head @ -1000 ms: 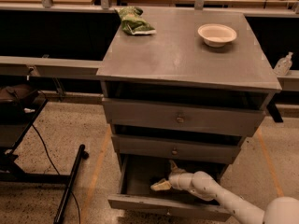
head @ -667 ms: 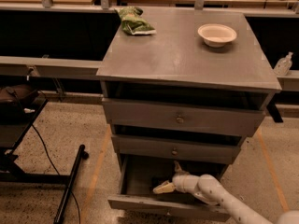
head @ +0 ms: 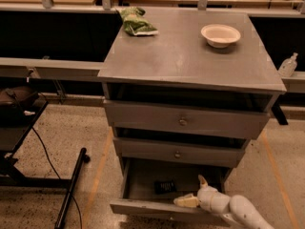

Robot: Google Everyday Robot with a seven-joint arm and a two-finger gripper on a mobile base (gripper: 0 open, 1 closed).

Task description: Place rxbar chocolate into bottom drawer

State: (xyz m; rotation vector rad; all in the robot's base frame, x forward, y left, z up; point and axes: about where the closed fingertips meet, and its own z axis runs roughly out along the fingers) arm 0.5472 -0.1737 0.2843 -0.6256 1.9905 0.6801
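The bottom drawer (head: 143,208) of the grey cabinet stands pulled open. The rxbar chocolate (head: 165,186), a small black bar, lies flat on the drawer floor near the middle. My gripper (head: 193,191) is at the drawer's front right, just right of the bar and apart from it. It is open and empty, with one pale fingertip (head: 202,180) pointing up and the other (head: 185,202) over the drawer front. The white arm runs off to the lower right.
The two upper drawers (head: 183,122) are shut. On the cabinet top lie a green snack bag (head: 137,24) at the back left and a white bowl (head: 220,35) at the back right. A black stand and cable (head: 71,185) are on the floor to the left.
The gripper has drawn back to the right, out from over the drawer's middle. The black bar, which it covered before, now lies free on the drawer floor.
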